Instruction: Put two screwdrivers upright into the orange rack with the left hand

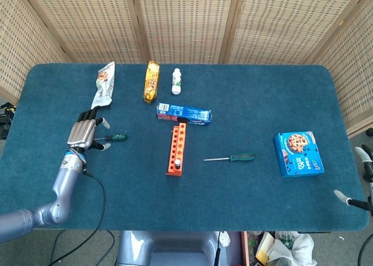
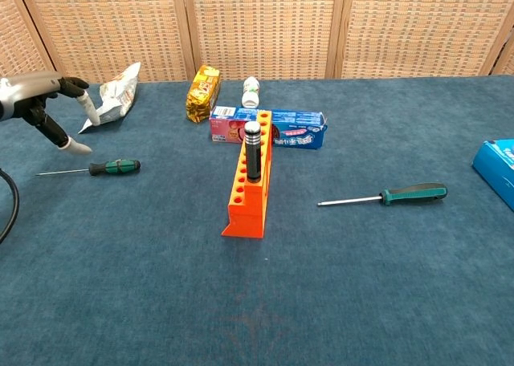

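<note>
Blue cloth carries a slim green-handled screwdriver (image 2: 91, 169) (thin silver shaft), lying flat just below the left hand (image 1: 83, 132), whose spread fingers hold nothing, left of the orange rack (image 2: 249, 191).

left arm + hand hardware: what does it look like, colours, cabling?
The left arm is a glossy silver-blue tube with rounded joints. A black cable loops loose from its wrist. The left hand has a silver-grey back, black fingers and white fingertips.
</note>
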You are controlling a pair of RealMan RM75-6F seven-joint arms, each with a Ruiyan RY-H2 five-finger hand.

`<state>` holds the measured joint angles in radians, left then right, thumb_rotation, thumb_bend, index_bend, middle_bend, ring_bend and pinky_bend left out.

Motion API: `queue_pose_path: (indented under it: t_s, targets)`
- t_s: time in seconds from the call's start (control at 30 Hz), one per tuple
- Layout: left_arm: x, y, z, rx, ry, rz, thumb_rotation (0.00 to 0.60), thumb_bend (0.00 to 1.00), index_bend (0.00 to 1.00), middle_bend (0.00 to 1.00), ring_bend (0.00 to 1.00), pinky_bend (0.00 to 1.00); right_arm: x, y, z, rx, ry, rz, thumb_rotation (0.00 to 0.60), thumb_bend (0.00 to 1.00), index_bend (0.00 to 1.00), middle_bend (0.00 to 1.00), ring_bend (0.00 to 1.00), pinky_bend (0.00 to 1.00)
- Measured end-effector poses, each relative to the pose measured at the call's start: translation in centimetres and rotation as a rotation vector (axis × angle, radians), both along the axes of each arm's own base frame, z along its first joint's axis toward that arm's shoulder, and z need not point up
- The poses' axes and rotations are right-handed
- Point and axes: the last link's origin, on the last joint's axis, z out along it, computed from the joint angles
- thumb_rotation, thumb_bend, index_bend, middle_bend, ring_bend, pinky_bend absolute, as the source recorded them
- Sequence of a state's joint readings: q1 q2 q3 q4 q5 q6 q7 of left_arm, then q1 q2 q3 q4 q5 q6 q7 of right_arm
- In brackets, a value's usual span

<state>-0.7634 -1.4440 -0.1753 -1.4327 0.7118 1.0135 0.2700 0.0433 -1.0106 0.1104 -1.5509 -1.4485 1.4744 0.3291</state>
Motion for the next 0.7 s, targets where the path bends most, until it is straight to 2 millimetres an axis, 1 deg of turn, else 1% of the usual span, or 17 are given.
queue_pose_path:
  t_s: [0.17, 0.47, 0.7]
  targets:
    - [-0.6, 0.8, -1.5, -0.006, -0.004, 0.016, 0.6, 0.2, 0.42, 0.0, 0.0, 0.0, 0.0, -0.1, -0.1, 0.001, 0.001, -0.004, 0.6, 0.0, 0.0, 0.0, 0.0, 0.0]
    - [-0.7, 1.8, -4.0, -0.041, 0.009, 0.041, 0.6, 0.22, 0.43, 0.0, 0.0, 0.0, -0.1, -0.3, -0.1, 0.002, -0.005, -0.017, 0.6, 0.0, 0.0, 0.0, 0.0, 0.0]
    - [-0.3, 2.7, -4.7, -0.035, 0.034, 0.054, 0.6, 0.28, 0.43, 0.0, 0.0, 0.0, 0.0, -0.6, -0.3, 0.006, -0.006, -0.024, 0.6, 0.0, 0.0, 0.0, 0.0, 0.0]
